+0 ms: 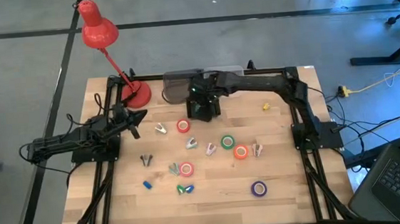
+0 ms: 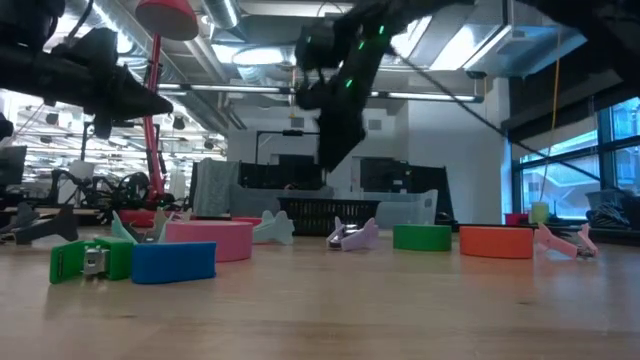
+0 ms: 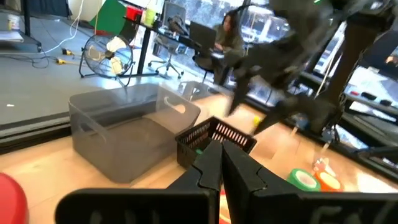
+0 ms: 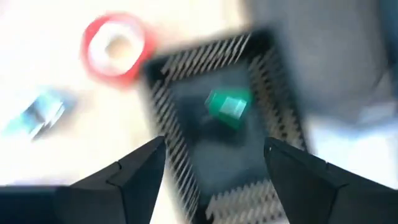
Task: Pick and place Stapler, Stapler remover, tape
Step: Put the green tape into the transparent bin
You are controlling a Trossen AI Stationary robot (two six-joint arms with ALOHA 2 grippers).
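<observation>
Green stapler (image 4: 227,107) in black basket (image 4: 180,81), wrist-only.

Green piece (image 4: 227,106) in black basket (image 4: 186,168) (blurred, unidentifiable)

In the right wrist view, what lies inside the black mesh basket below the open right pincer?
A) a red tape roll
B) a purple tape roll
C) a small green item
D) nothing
C: a small green item lies on the floor of the basket, between the spread fingers of the right pincer; the red tape roll sits outside it on the table.
</observation>
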